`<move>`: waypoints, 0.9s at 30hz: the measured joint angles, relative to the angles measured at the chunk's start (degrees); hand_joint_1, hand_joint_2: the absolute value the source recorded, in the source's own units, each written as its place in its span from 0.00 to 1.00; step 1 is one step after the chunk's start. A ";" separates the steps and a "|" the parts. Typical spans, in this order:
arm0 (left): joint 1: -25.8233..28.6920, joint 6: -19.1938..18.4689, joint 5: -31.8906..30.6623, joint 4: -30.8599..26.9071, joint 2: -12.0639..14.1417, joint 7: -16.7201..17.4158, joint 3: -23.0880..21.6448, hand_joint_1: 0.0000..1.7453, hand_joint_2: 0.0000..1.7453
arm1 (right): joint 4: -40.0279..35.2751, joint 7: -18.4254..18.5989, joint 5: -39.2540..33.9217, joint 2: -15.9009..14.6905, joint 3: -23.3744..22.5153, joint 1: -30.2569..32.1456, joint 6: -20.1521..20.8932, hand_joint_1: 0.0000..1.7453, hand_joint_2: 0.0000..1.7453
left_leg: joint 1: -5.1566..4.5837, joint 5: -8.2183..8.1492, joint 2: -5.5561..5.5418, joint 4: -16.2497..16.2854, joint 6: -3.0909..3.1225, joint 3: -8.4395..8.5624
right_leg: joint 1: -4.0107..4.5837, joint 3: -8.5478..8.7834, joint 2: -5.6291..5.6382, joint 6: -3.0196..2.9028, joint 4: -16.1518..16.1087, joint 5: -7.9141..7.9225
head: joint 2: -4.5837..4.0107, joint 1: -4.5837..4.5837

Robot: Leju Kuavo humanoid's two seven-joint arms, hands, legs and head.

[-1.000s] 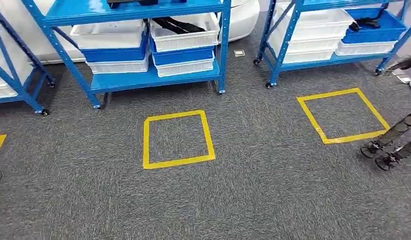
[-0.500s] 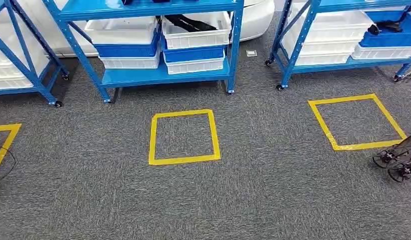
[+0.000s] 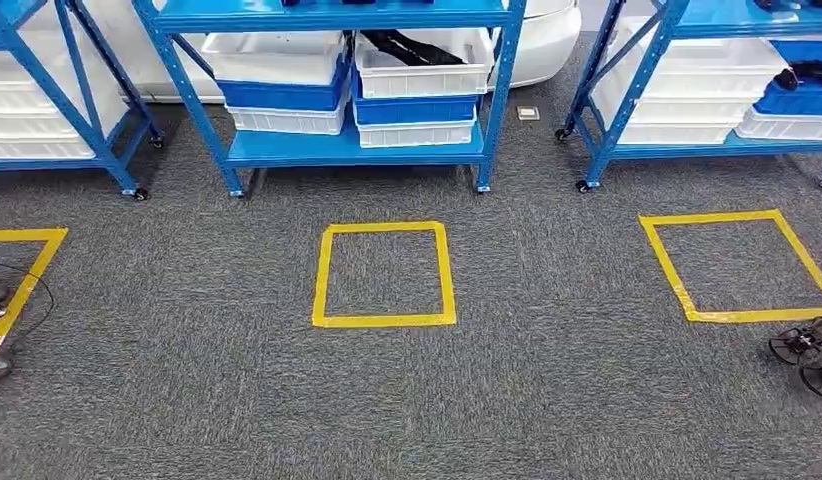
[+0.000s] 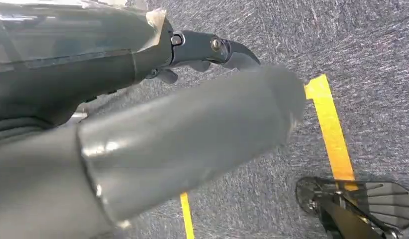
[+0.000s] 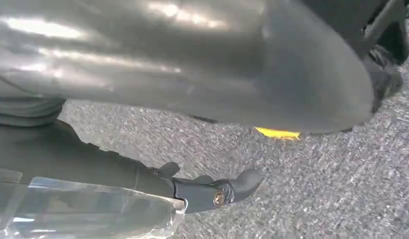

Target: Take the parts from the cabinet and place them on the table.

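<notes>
Parts (image 3: 419,46), dark pieces of some kind, lie in the upper white bin (image 3: 423,68) on the low shelf of the blue cabinet (image 3: 347,146), straight ahead across the grey carpet (image 3: 407,400). Over the last second the whole head view has swung: the cabinet and the yellow square (image 3: 385,274) taped on the floor have slid rightward toward the middle of the picture, and a second yellow square (image 3: 749,266) has followed them. That is the camera turning with the body, not the furniture moving. My reading is that the robot is squaring up to the cabinet before walking in, so the task is at its start, with nothing picked up and no worktop in sight.

Both arms hang low at the robot's sides. The left robot hand (image 4: 192,129) points down at the carpet over a strip of yellow tape (image 4: 332,134); its thick thumb is stretched out, dark fingers (image 4: 217,47) lie loosely beside it, and nothing is between them. The right robot hand (image 5: 202,64) hangs the same way, empty, with its dark fingers (image 5: 227,189) apart from the thumb.
</notes>
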 joint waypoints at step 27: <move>0.02 1.73 -1.81 0.00 -0.17 -0.26 0.15 0.00 0.00 | 0.00 -0.79 1.55 -0.18 2.16 0.03 0.20 0.00 0.00 | -0.06 -0.07 0.18 -0.46 -0.73 0.49 | 0.17 0.56 -0.01 -1.20 -0.13 -0.03 | 0.00 -0.17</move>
